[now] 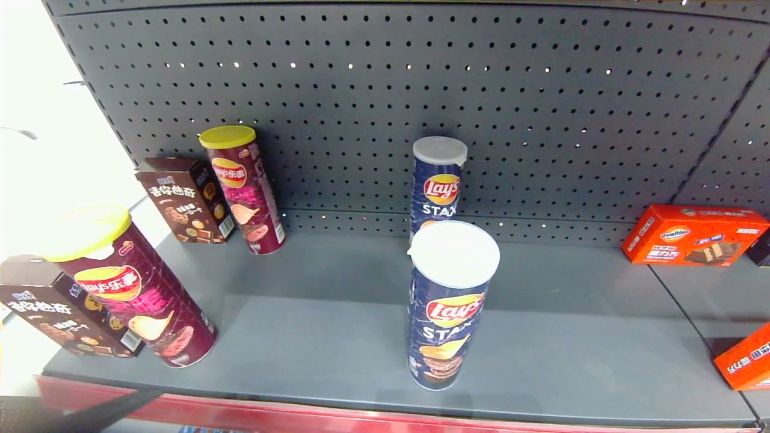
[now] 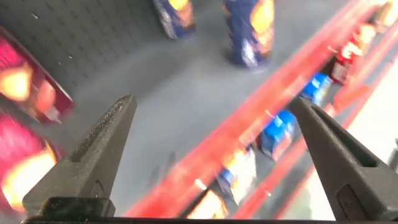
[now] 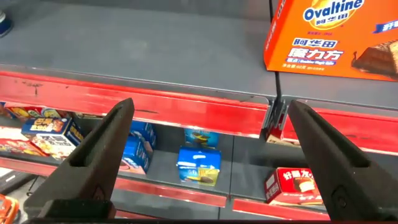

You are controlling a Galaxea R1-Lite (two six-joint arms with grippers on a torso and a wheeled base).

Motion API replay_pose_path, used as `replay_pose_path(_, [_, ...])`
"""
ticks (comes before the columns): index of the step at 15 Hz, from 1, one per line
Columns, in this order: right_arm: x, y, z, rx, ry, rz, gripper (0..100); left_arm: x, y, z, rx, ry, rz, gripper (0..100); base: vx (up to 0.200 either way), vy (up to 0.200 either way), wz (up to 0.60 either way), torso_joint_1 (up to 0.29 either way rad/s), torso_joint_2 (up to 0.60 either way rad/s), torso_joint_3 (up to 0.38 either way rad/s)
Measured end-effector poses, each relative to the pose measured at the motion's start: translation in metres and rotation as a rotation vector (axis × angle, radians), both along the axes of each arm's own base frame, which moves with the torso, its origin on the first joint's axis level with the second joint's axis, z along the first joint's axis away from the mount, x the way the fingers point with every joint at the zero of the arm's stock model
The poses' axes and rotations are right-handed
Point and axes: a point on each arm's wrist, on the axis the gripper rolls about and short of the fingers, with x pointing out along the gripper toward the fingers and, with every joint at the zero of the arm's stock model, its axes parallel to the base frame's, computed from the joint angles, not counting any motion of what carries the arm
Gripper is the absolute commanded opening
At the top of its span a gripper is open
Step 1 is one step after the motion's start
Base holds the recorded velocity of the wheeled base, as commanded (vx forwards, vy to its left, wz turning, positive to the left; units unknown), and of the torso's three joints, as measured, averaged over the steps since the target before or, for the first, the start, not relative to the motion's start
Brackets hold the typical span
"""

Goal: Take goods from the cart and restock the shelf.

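Both claws, the left gripper [image 2: 212, 106] and right gripper [image 3: 209, 106], are hanging spread and empty near the shelf [image 1: 337, 313], probably ready for another fetch, while two blue chip cans [image 1: 448, 313] are standing upright there in file, labels facing shoppers.

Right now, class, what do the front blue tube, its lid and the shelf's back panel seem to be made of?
Front blue tube: probably cardboard under a glossy printed wrap; it shows a sheen.
Its lid: whitish plastic, matte, with a small tab at the rim.
Back panel: likely painted sheet metal, matte dark grey, punched with regular holes.
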Motion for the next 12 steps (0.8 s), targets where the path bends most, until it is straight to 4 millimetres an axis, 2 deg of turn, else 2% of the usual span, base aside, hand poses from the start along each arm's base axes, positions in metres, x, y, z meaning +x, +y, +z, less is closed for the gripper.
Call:
replay_pose_path(6, [0.000, 0.000, 0.000, 0.000, 0.001, 0.000, 100, -0.047, 0.045, -0.051, 0.088, 0.105, 0.019, 100, 0.000, 0.000, 0.00, 0.000, 0.00, 0.000])
replay_pose_path(9, [0.000, 0.000, 0.000, 0.000, 0.001, 0.000, 100, -0.063, 0.054, -0.052, 0.043, 0.089, 0.154, 100, 0.000, 0.000, 0.00, 0.000, 0.00, 0.000])
replay_pose_path(12, [0.000, 0.000, 0.000, 0.000, 0.001, 0.000, 100, -0.068, 0.054, -0.049, 0.013, 0.062, 0.213, 100, 0.000, 0.000, 0.00, 0.000, 0.00, 0.000])
